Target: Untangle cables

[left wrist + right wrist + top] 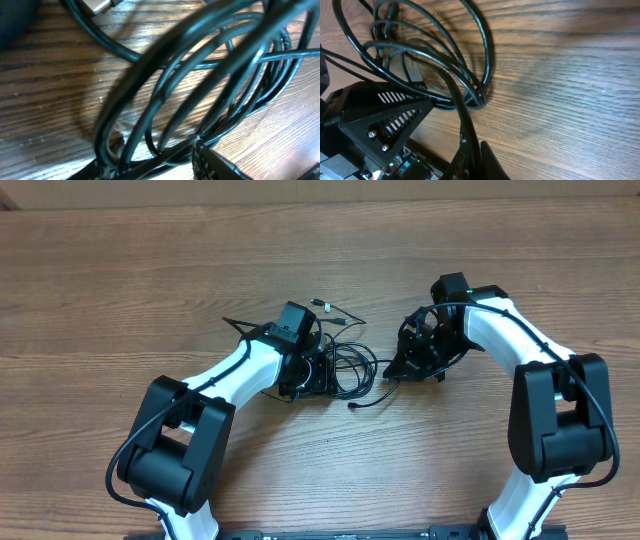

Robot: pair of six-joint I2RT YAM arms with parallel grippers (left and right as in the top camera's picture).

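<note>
Loop separation is in hand: the cables (350,365) are bunched between the left gripper (322,375), which is partly open, and the right gripper (470,157), closed on one strand. A gentle outward pull is called for next.

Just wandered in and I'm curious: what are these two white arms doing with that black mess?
A robot is working at a tangle of black cables in the middle of the table. The right fingers are shut, seemingly pinching one strand at the pile's edge. The left fingers are down among the loops; whether they grip anything is unclear.
</note>
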